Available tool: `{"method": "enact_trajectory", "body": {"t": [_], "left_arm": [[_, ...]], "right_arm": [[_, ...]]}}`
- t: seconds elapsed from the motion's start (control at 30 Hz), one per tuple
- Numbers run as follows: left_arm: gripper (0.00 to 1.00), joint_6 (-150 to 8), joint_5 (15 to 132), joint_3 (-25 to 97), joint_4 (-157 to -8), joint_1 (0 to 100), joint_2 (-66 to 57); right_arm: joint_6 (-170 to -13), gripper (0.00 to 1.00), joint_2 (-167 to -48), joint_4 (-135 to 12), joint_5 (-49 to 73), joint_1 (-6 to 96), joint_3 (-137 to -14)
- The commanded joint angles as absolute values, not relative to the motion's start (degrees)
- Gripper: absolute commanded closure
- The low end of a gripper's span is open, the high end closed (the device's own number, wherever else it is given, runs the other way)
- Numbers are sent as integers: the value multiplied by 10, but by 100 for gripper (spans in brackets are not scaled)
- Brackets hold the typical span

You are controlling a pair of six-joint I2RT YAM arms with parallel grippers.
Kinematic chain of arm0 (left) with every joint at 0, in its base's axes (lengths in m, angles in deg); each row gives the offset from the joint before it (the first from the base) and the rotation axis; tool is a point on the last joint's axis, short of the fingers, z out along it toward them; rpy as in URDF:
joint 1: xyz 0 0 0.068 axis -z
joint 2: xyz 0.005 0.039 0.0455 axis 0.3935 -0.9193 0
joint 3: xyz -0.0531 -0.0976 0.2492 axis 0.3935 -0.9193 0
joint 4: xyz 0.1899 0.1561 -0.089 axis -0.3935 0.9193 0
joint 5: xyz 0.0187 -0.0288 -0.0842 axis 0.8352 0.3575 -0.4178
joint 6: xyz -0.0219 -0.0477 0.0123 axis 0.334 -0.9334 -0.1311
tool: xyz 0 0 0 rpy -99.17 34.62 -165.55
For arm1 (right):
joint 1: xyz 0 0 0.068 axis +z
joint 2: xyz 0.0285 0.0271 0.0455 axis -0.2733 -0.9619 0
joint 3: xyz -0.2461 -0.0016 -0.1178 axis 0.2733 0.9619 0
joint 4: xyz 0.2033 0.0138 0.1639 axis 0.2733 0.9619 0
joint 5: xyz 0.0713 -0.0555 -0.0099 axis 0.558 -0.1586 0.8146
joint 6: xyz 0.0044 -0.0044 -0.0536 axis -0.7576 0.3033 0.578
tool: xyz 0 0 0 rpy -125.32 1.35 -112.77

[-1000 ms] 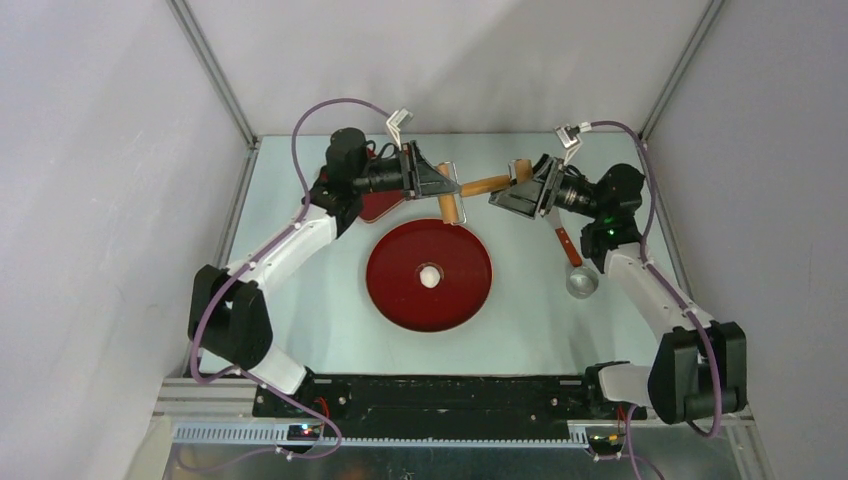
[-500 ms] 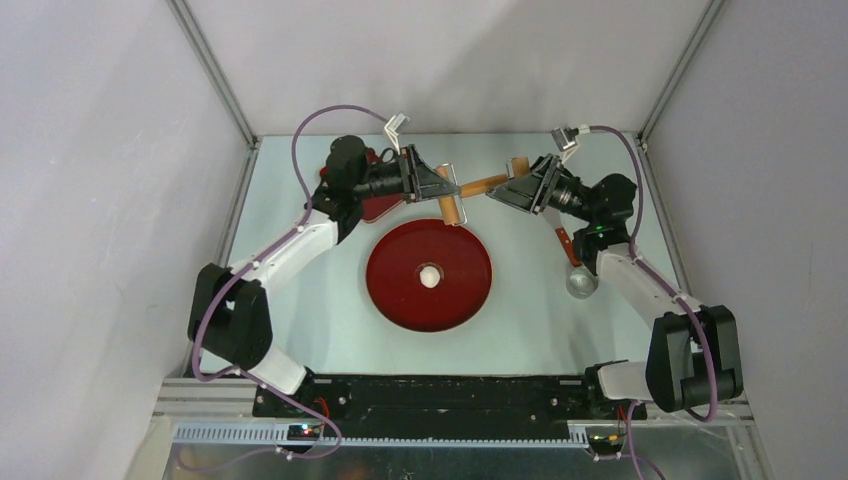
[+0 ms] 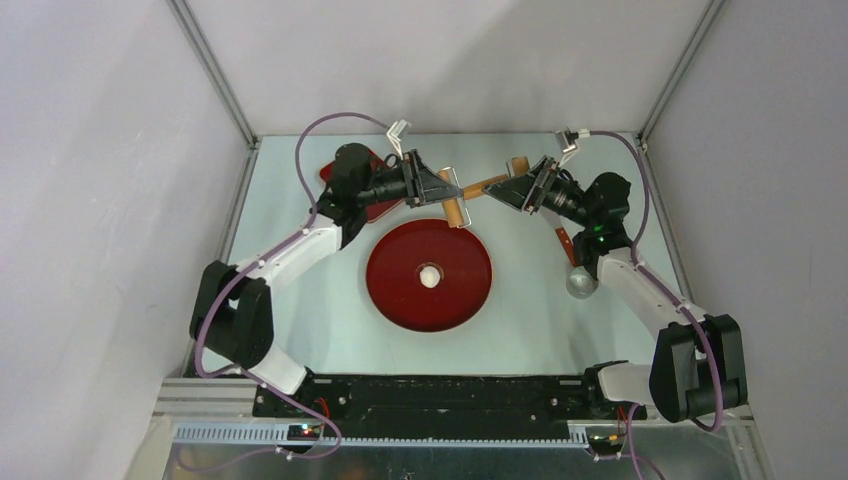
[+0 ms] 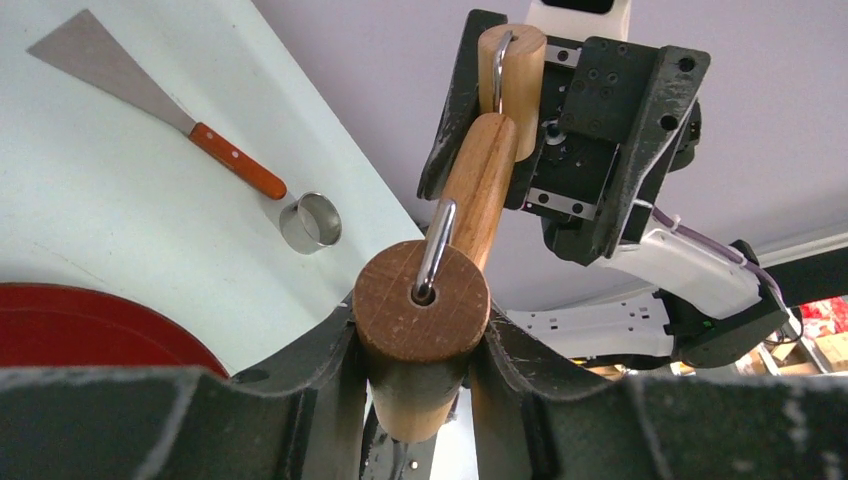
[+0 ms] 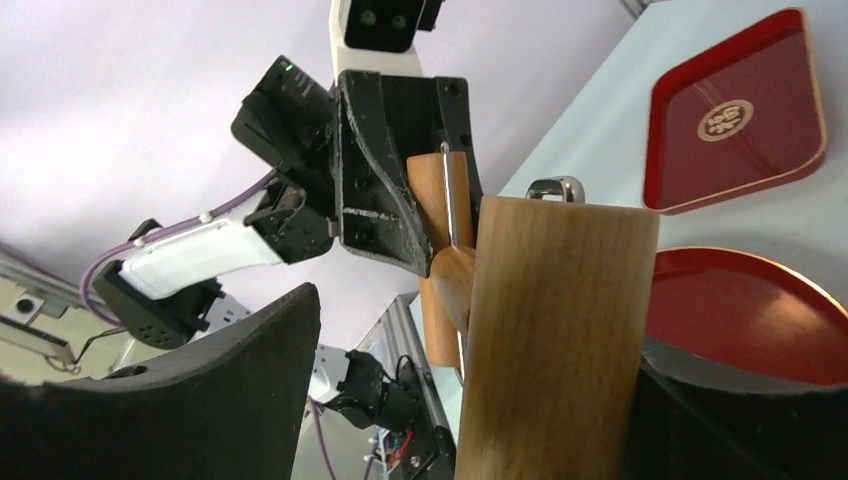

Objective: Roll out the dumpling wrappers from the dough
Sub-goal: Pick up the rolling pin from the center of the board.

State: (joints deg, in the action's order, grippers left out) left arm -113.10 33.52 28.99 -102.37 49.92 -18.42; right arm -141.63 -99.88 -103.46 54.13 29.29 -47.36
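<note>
Dough [image 3: 430,276], a small white lump seen only from above, lies mid-plate [image 3: 395,295] on the pale table [image 3: 300,310] between grey walls. The right wrist view shows the tray's [image 5: 740,120] emblem. The left gripper [image 4: 420,360] clamps one roller [image 3: 485,183] head, the right gripper [image 5: 480,380] straddles the other, jaws open; the left wrist view shows scraper [image 4: 150,110] and ring [image 4: 310,222].

Up close: my right gripper [image 5: 470,330] stands wide about one wooden roller of the rolling pin [image 5: 550,330], the wood close against one finger with a clear gap before the other. Opposite, the left gripper [image 5: 440,220] clamps the far roller. Behind lie a round red plate [image 5: 740,310] and a red tray [image 5: 770,80].
</note>
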Motion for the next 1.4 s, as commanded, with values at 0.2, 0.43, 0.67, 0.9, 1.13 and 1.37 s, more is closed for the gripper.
{"method": "enact_trajectory", "body": {"t": [0.2, 0.43, 0.67, 0.9, 1.13, 1.37], "left_arm": [[100, -1133, 326, 301, -1057, 569, -220], [100, -1103, 309, 303, -1057, 568, -214], [100, -1056, 271, 310, -1026, 568, -189], [100, -1025, 273, 311, -993, 568, -176], [100, -1013, 285, 314, -978, 565, -162], [100, -1014, 294, 310, -972, 551, -154]], "right_arm": [[-1363, 23, -990, -1006, 542, 337, -483], [-1347, 40, -997, -1001, 584, 323, -497], [-1359, 38, -1017, -993, 665, 266, -527], [-1283, 31, -1029, -883, 729, 259, -582], [-1190, 40, -1030, -776, 732, 257, -600], [-1135, 74, -1030, -718, 698, 255, -612]]}}
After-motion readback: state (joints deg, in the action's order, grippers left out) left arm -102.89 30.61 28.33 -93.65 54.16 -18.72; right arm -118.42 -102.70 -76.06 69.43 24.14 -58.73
